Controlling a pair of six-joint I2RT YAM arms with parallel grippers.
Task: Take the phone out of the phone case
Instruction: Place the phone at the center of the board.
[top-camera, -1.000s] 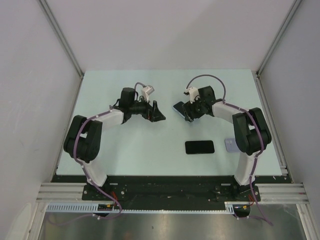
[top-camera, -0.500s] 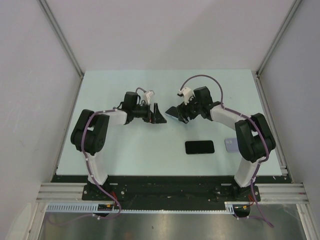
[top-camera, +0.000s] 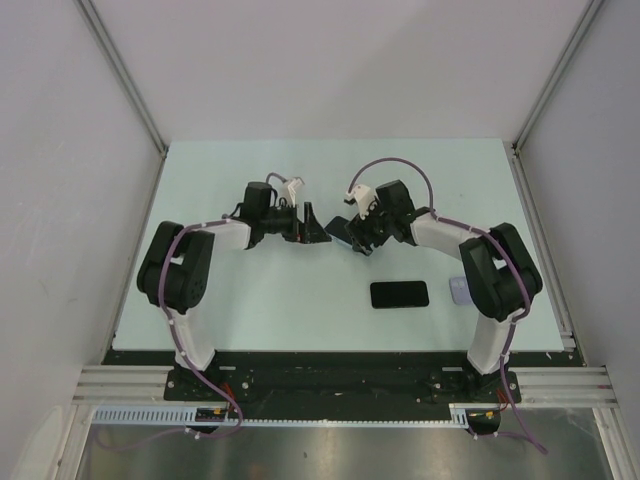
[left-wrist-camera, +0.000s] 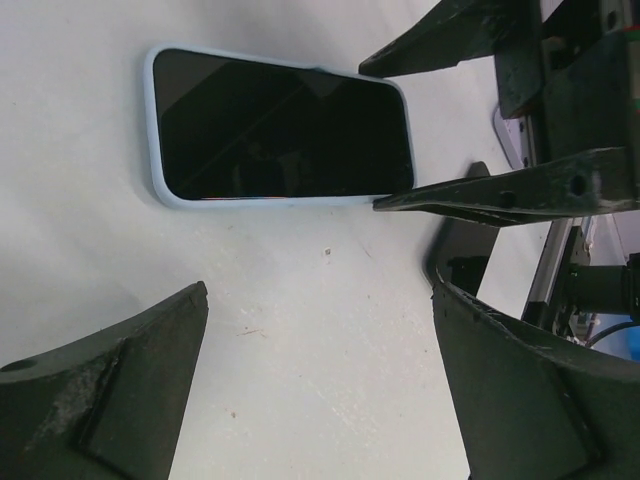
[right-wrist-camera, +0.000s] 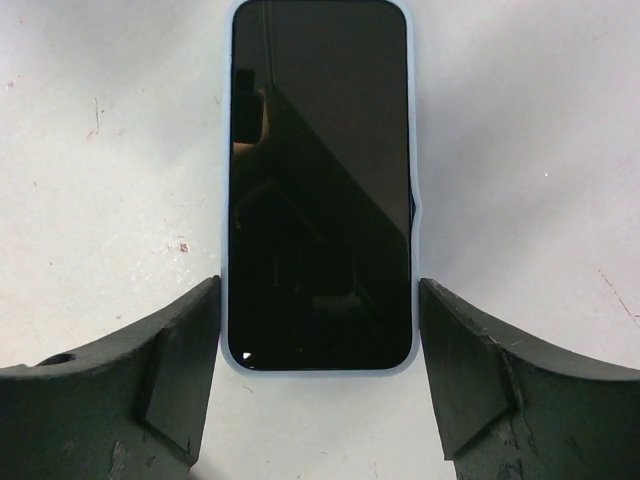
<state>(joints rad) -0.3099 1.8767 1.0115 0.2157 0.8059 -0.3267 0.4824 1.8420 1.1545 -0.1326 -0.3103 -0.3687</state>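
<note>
Action at mid-table: pinching the pale blue phone case (left-wrist-camera: 151, 130) by its long sides at one end with the right gripper (right-wrist-camera: 320, 285), with the phone (right-wrist-camera: 318, 190) seated inside, screen showing. Holding the left gripper (left-wrist-camera: 320, 290) spread wide just beside it, gripping nothing. Spotting a second black phone (top-camera: 399, 294) flat on the table (top-camera: 250, 300), well apart, and a small pale item (top-camera: 460, 290) by the right arm (top-camera: 495, 270).
</note>
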